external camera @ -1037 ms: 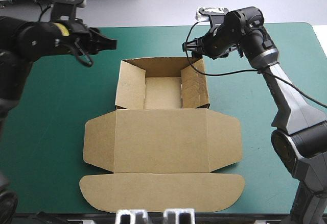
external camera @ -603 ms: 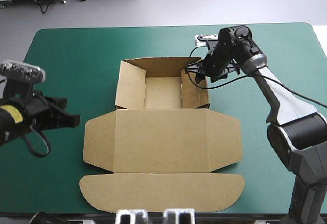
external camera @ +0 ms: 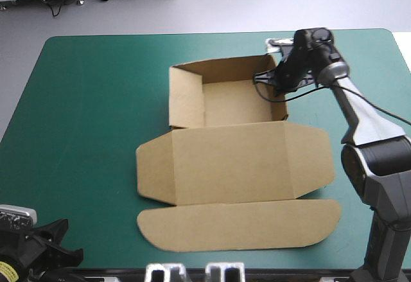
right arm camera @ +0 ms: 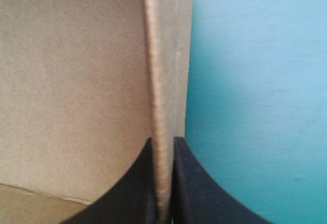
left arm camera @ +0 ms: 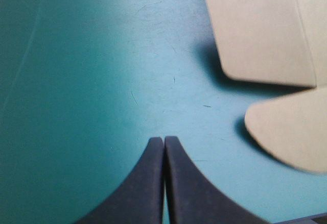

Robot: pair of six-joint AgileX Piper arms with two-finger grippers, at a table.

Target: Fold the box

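The box (external camera: 234, 163) slid rightward (matte brown board), wall between right jaws.

The brown cut-board box (external camera: 234, 173) fills the middle and right of the teal-green table cover (external camera: 83, 121). Its raised tray walls block low passage at the far side, and the flat lid and rounded flap lie low toward the near edge. The cover's left third is bare. The right black-fingered gripper (external camera: 275, 84), clamped on the tray's right wall, crowds the right strip with its arm. The left gripper (left arm camera: 163, 145) hangs over open cover, clear of the flaps.
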